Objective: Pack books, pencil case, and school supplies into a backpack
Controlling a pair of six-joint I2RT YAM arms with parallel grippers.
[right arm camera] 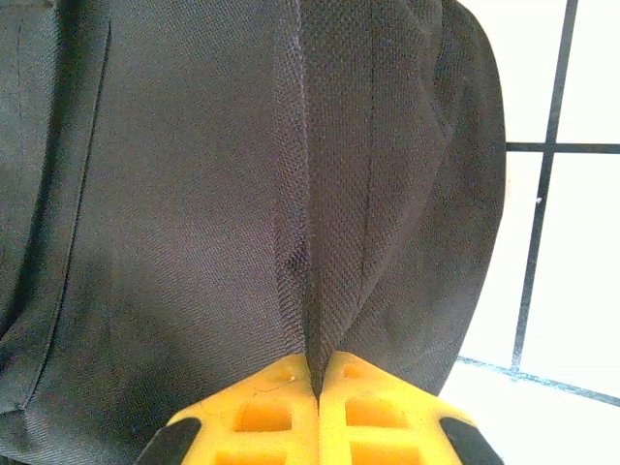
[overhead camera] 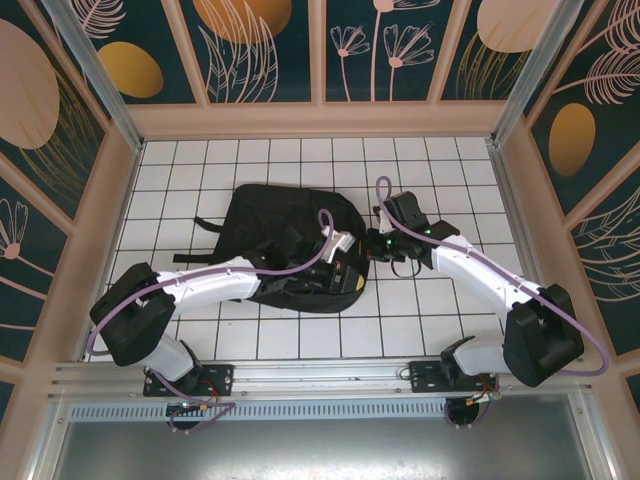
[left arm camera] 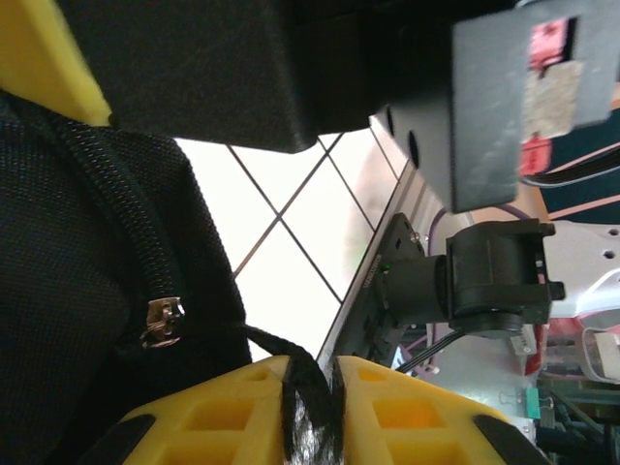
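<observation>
Black backpack on white gridded table, patterned walls around

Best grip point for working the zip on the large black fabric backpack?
The black cord pull trailing off the small metal slider: thin, hanging clear of the backpack, easy to pinch. Come at its free end from beyond the fabric edge; the left gripper pinches it that way.
</observation>
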